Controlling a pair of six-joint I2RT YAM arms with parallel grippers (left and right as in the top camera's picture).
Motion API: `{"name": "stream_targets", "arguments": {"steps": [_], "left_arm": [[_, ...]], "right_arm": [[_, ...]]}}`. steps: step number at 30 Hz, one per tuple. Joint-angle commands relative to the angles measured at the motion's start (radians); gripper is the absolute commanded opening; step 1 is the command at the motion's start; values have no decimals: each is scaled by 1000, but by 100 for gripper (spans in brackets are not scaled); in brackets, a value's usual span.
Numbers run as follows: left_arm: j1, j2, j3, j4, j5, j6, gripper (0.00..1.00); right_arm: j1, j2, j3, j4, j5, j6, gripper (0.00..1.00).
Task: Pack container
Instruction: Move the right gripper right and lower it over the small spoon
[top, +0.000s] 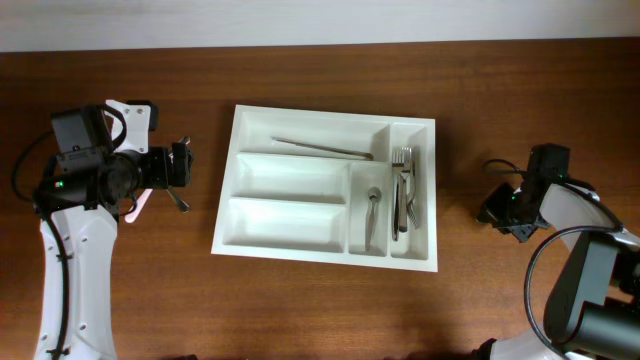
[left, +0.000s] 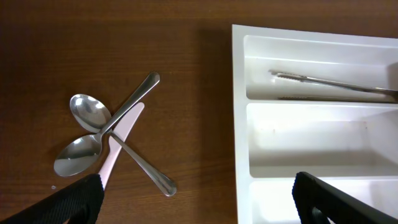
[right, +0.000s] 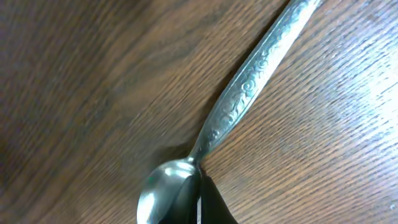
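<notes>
The white container (top: 226, 180) lies mid-table; its left part shows in the left wrist view (left: 239, 124). It holds a thin long utensil (top: 320, 148) in the top compartment, a spoon (top: 373, 212) and forks (top: 402, 185) in the vertical ones. My left gripper (top: 184, 167) (left: 199, 208) is open and empty, just left of the tray. Two crossed spoons (left: 91, 112) and a pale pink knife (left: 127, 124) lie on the table beside it. My right gripper (top: 497, 212) (right: 199, 202) is shut on a patterned spoon (right: 249, 93) at the neck by its bowl, low over the table right of the tray.
The wooden table (top: 320, 310) runs on all sides of the tray. The two lower long compartments (top: 285, 222) hold nothing. A pale wall edge runs along the back (top: 320, 20).
</notes>
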Motion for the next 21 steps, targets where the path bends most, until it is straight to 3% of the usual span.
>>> {"name": "stream_targets", "arguments": {"steps": [1,13,14,16,21], "left_arm": [[2,3,15,2,18,16,99],[2,3,15,2,18,16,99],[2,3,15,2,18,16,99],[2,3,15,3,18,16,99],[2,3,15,2,18,16,99]], "right_arm": [[21,-66,35,-3,-21,-41,4],[50,-113,30,-75,-17,-39,4],[50,-113,23,-84,-17,-30,11],[50,-113,9,-98,-17,0,44],[50,-113,-5,-108,-16,61,49]]}}
